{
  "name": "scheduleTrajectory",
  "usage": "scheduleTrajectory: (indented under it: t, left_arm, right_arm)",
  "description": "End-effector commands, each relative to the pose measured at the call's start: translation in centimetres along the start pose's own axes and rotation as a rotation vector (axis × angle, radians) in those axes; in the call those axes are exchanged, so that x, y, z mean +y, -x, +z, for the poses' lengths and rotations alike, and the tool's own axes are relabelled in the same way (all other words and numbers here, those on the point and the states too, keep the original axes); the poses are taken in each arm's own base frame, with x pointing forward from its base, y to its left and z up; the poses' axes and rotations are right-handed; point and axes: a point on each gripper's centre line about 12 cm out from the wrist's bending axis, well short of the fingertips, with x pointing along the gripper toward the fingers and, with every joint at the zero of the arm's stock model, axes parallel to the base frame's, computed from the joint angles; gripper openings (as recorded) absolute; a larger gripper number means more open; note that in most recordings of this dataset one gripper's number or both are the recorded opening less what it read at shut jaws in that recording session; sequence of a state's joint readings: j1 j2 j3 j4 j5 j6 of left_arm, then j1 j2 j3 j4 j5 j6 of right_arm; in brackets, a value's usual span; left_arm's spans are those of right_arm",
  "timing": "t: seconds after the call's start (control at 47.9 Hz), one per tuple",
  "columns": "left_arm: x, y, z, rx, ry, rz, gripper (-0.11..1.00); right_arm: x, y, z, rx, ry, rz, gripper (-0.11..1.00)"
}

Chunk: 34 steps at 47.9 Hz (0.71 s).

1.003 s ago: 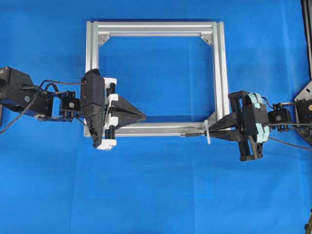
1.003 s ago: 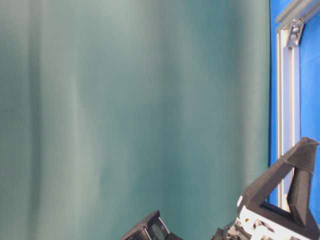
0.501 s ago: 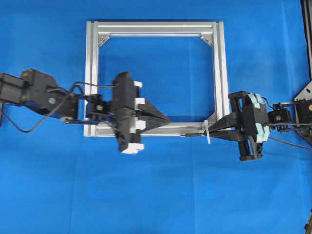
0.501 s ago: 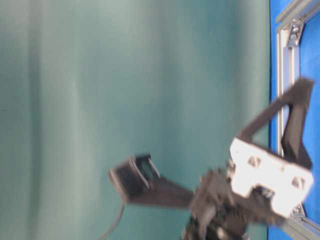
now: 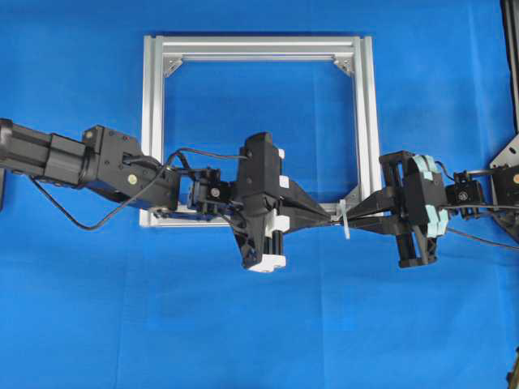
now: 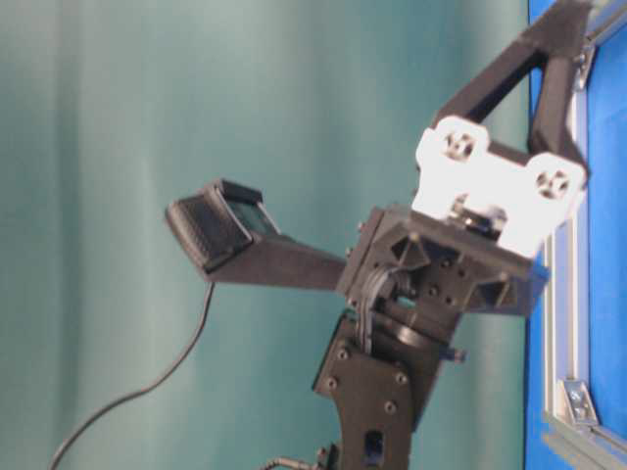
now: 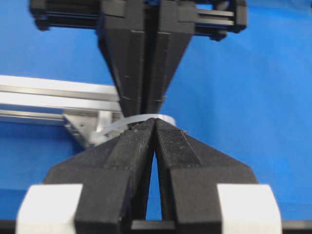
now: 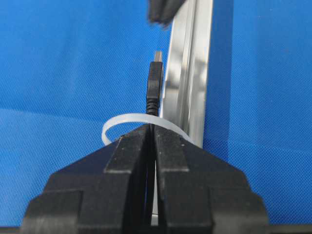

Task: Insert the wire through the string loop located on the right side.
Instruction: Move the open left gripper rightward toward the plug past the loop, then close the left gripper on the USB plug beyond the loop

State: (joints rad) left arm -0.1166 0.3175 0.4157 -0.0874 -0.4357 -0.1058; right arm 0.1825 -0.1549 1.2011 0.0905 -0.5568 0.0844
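The white string loop (image 8: 127, 120) stands at the silver frame's (image 5: 154, 121) front right corner, seen from above as string loop (image 5: 345, 220). My right gripper (image 8: 151, 126) is shut on the black wire (image 8: 154, 83), just behind the loop. The plug with its silvery tip pokes out past the loop on the far side. From above, the right gripper (image 5: 351, 216) touches the loop from the right. My left gripper (image 5: 330, 217) is shut with nothing in it, its tips just left of the loop. In the left wrist view the left gripper (image 7: 154, 122) points at the string loop (image 7: 163, 117).
The frame's front rail (image 7: 48, 97) runs left from the loop, and it lies beside the plug. The left arm (image 6: 431, 284) fills the table-level view, with the frame (image 6: 563, 294) at the right edge. Blue cloth covers the table around.
My left arm has swept right along the front rail, from the frame's left corner to just short of the loop, still shut. The right gripper and wire have not moved.
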Motion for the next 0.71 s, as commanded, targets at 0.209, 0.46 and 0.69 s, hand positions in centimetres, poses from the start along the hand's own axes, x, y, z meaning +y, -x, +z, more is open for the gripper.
scheduleTrajectory:
  t: [0.209,0.46,0.69]
  left_arm:
    - [-0.39,-0.17,1.6,-0.036,0.0,-0.009,0.0]
    - [-0.84,-0.2,1.52,-0.036,-0.003,-0.018,0.15]
    - [-0.91,-0.2,1.47,-0.032,-0.003,-0.019,0.81]
  right_arm:
    - [-0.01,-0.14,0.86,-0.036,-0.003,0.0,-0.04]
    - [-0.03,-0.16,0.94,-0.039,-0.004,-0.001,-0.04]
    - [-0.08,-0.12,0.92,-0.039,-0.004,-0.003,-0.04]
